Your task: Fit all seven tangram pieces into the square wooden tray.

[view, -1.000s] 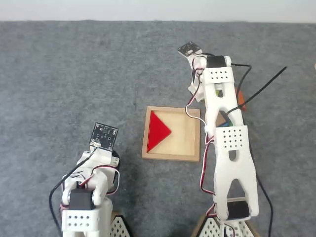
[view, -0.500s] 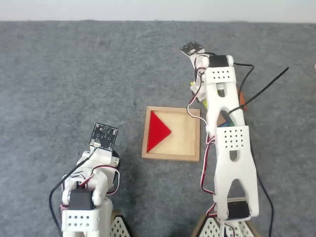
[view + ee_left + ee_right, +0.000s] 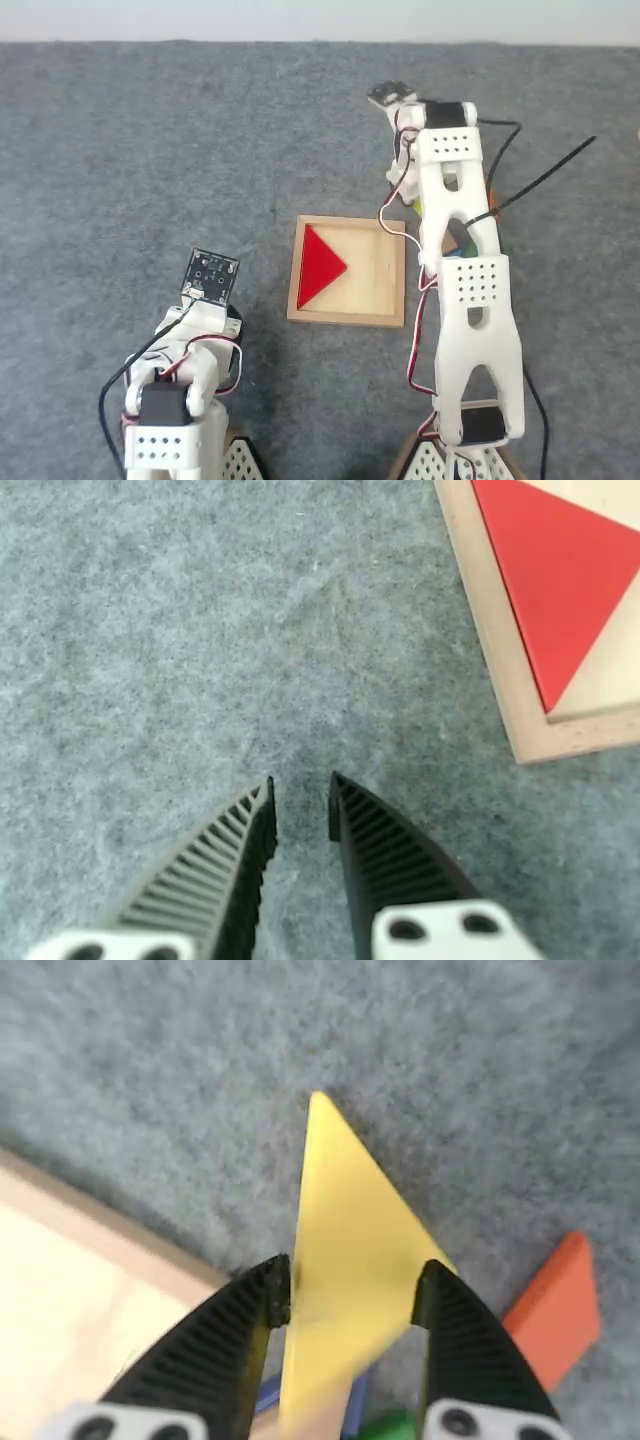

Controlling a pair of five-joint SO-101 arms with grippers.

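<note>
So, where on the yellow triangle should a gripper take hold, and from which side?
Across its two slanting edges, at the wider part behind the tip, coming from above. The yellow triangle is a thin flat plate, so only its edges offer a hold; the right gripper has one finger against each edge there. Nearer the tip, fingers might slip off.

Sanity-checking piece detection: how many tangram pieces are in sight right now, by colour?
red triangle: 1, in the tray
yellow triangle: 1
orange piece: 1
blue piece: 1
green piece: 1
tan piece: 1
Total: 6 in sight; an arm may hide more.
</note>
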